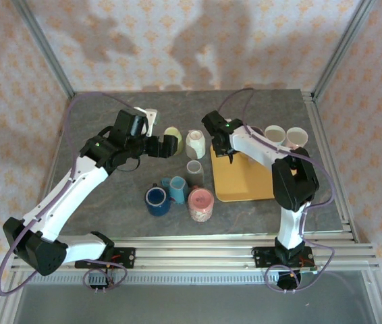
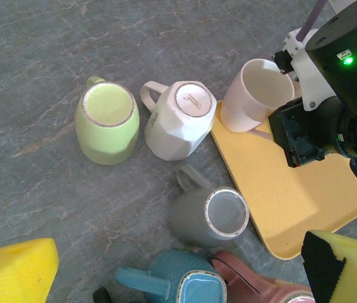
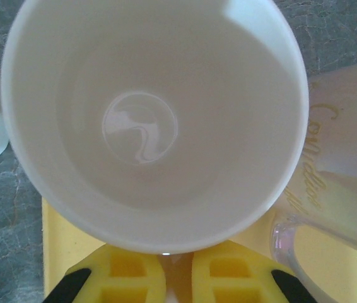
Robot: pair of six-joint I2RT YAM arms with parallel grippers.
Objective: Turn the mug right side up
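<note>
A pale pink-white mug (image 2: 254,98) stands mouth up at the far-left corner of the yellow tray (image 2: 304,196), leaning slightly. My right gripper (image 3: 178,268) is shut on its handle, and the mug's empty inside (image 3: 147,120) faces the right wrist camera. From above, the right gripper (image 1: 219,144) hangs over the tray's left edge (image 1: 245,182). My left gripper (image 2: 178,271) is open, its yellow pads (image 2: 14,271) wide apart above the table. In the top view the left gripper (image 1: 167,145) is beside the green mug (image 1: 172,133).
A green mug (image 2: 106,123) and a faceted white mug (image 2: 178,117) stand upside down on the grey table. The grey mug stands upside down. Blue (image 1: 157,200), teal (image 1: 177,188) and pink (image 1: 201,204) mugs cluster in front. Two white cups (image 1: 285,136) stand behind the tray.
</note>
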